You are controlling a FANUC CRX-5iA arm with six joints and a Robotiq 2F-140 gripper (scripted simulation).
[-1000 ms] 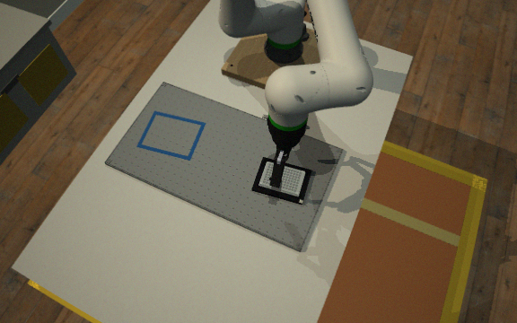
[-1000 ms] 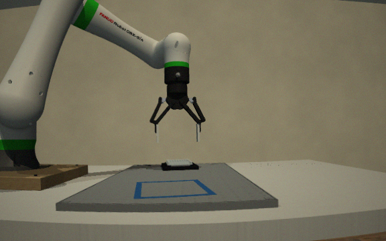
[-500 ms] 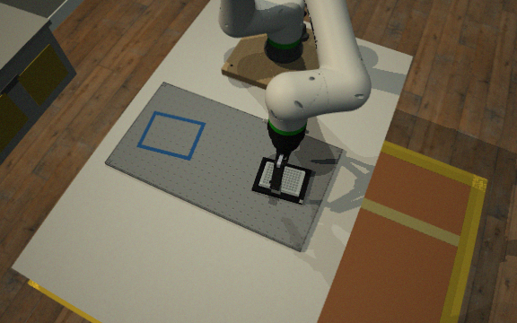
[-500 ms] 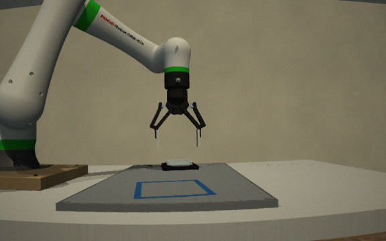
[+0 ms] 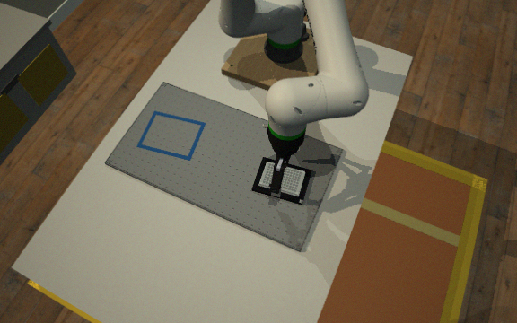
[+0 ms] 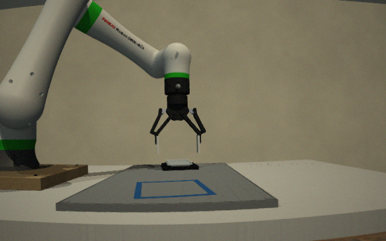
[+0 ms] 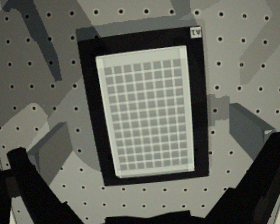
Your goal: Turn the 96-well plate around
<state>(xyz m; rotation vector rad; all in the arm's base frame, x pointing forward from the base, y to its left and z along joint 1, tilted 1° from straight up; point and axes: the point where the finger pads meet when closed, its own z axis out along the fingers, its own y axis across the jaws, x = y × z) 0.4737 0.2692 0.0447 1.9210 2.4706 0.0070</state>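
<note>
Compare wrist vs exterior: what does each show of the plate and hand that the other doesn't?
Wrist only: the plate's well grid from above, the black nest framing it, and a small label at one nest corner.

Exterior only: the open hand hanging above the plate with a clear gap, and the blue outline B1 nearer the camera.

Both: plate seated in the nest on the grey deck, hand wide open and holding nothing.
</note>
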